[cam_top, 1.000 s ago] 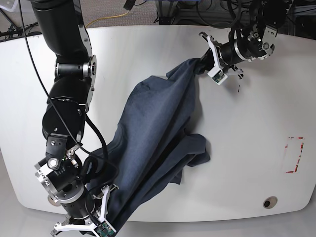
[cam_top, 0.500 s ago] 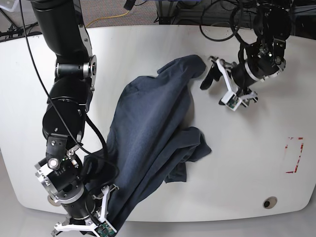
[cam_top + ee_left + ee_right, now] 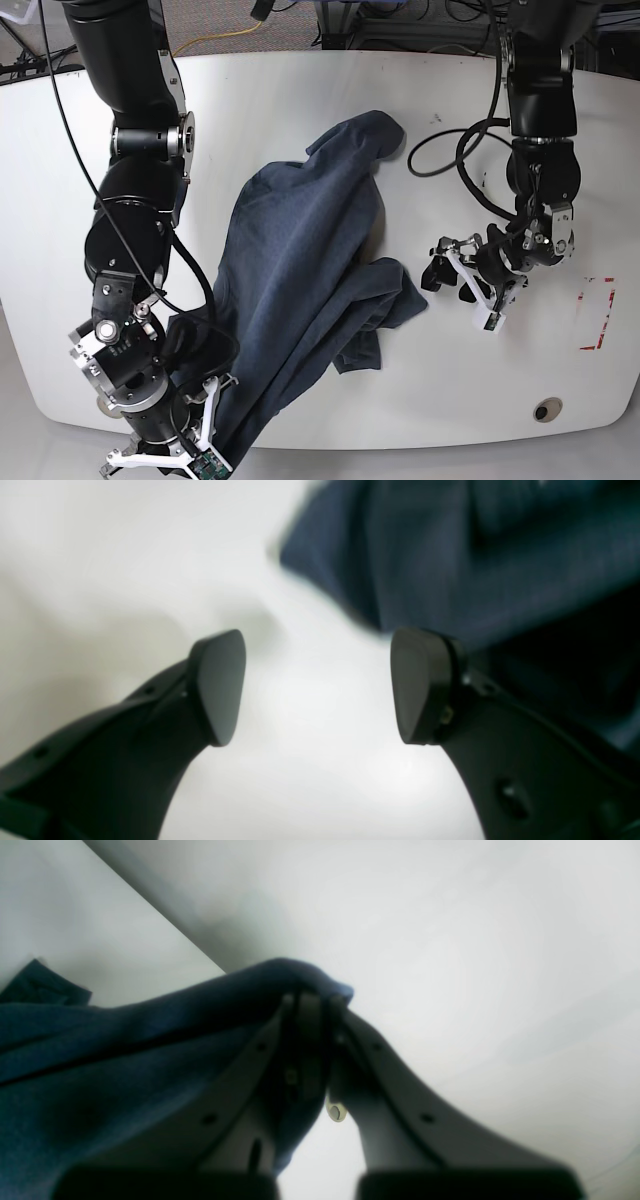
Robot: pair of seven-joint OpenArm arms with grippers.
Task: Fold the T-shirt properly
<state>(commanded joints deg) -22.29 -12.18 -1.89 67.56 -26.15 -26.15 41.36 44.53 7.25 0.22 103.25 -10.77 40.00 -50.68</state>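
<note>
White counter (image 3: 300, 80), rounded at the corners, lit evenly; cables past its far edge (image 3: 230, 35). Red tape marking (image 3: 597, 313) near the right border in the base view, round dark fitting (image 3: 546, 410) below it near the front edge.

T-shirt (image 3: 300, 270), dark heathered navy, stretched in a long rumpled band diagonally across the middle of the counter, one end bunched at the far centre, the other drawn down past the front edge at lower left. Loose fold spilled out toward the right at mid-length. No lettering in view.

Right gripper (image 3: 312, 1000) down at the counter's front-left edge, fingers (image 3: 350, 1040) pinched together on a ridge of the navy cloth, fabric draped away to the left in the right wrist view.

Left gripper (image 3: 448, 275) low over the bare counter just beside the shirt's spilled fold, apart from it. Fingers (image 3: 220, 685) spread wide, nothing between the pads but white surface; blurred navy cloth above and behind the right-hand pad in the left wrist view.
</note>
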